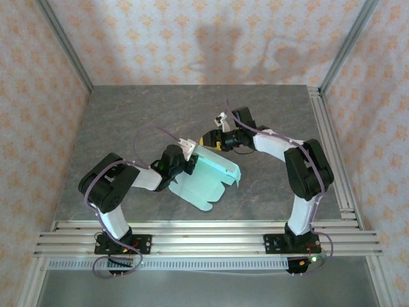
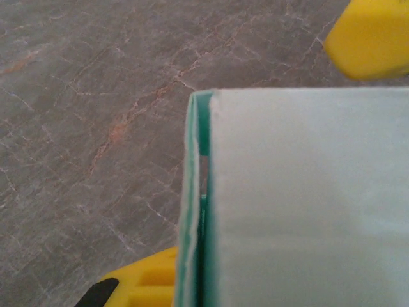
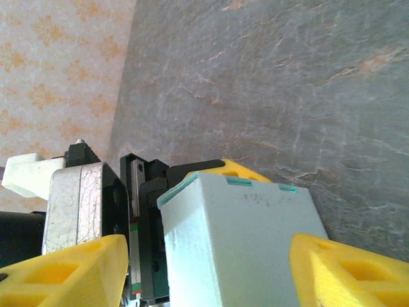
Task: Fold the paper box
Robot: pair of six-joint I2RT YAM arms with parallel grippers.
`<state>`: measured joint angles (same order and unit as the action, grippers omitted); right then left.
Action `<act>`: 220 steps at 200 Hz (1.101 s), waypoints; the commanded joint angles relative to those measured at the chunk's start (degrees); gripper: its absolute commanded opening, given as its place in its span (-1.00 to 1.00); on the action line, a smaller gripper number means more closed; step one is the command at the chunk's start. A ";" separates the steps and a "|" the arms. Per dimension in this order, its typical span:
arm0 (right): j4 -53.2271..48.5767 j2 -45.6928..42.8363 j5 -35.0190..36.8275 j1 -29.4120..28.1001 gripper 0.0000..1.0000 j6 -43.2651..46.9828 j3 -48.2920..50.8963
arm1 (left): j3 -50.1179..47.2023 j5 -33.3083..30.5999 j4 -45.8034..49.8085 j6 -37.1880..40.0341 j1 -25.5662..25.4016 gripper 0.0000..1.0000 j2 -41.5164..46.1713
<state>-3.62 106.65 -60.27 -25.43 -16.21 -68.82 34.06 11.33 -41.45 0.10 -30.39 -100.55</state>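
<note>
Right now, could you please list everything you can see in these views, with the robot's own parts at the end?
paper box: one, pale mint green, partly folded, at the table's middle between the two pincers
table: one, grey stone pattern, under everything
walls: three, peach with a floral pattern, at the table's back and sides
rails: several, silver, along the table's near and right edges
left arm and right arm: two, black and white, bolted at the near edge
left pincer: one, yellow fingers, shut on the paper box's edge
right pincer: one, yellow fingers, open, straddling the box's end
</note>
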 commanded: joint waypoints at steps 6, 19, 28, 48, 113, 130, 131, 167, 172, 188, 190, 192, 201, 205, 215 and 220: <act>-1.04 2.21 -1.75 -0.07 0.35 1.72 -1.26 | -0.06 -3.15 -1.38 0.84 -0.46 -0.95 -1.30; -1.11 2.76 -1.58 -0.06 0.34 1.97 -0.84 | 0.11 -3.17 -1.42 0.70 -0.48 -0.95 -1.66; -1.26 3.25 -1.43 -0.07 0.33 2.03 -0.69 | 0.13 -3.16 -1.38 0.70 -0.52 -0.93 -1.92; -1.42 3.65 -1.26 -0.07 0.29 2.06 -0.42 | 0.11 -3.24 -1.33 0.52 -0.50 -0.91 -2.10; -3.46 4.93 -0.07 0.25 0.24 2.81 -0.90 | -2.19 -3.98 -3.81 0.54 -0.47 -0.55 0.23; -3.56 5.14 0.06 0.22 0.24 2.59 -1.14 | -2.71 -3.88 -3.81 0.69 -0.52 -0.49 1.03; -3.53 5.14 0.06 0.26 0.24 2.54 -1.14 | -2.74 -3.91 -3.81 0.69 -0.49 -0.49 1.09; -3.46 5.32 -0.02 0.28 0.24 2.43 -1.19 | -3.30 -4.62 -3.50 0.69 -0.54 -0.52 2.09; -3.54 5.20 -0.12 0.29 0.24 2.42 -1.15 | -3.23 -4.67 -3.36 0.62 -0.45 -0.55 2.11; -3.54 5.15 -0.16 0.28 0.24 2.45 -1.05 | -2.90 -4.49 -3.49 0.61 -0.40 -0.59 1.84; -3.53 5.15 -0.14 0.29 0.24 2.42 -1.06 | -2.83 -4.35 -3.47 0.61 -0.51 -0.59 1.80; -3.58 5.15 -0.18 0.29 0.24 2.39 -1.06 | -2.79 -4.31 -3.51 0.50 -0.43 -0.59 1.73; -3.51 5.07 -0.25 0.27 0.23 2.41 -0.99 | -2.64 -4.13 -3.80 0.14 -0.44 -0.58 1.70; -3.57 5.06 -0.27 0.27 0.24 2.41 -0.99 | -2.60 -4.13 -3.93 0.03 -0.47 -0.58 1.68; -3.57 5.06 -0.20 0.28 0.23 2.41 -0.96 | -2.48 -4.23 -4.21 -0.10 -0.45 -0.58 1.85; -3.59 4.97 -0.20 0.29 0.24 2.46 -0.96 | -2.36 -4.41 -4.24 -0.10 -0.46 -0.58 1.81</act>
<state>-5.58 110.43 -61.34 -25.45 -14.92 -69.04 31.33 8.49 -43.55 0.05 -30.39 -100.22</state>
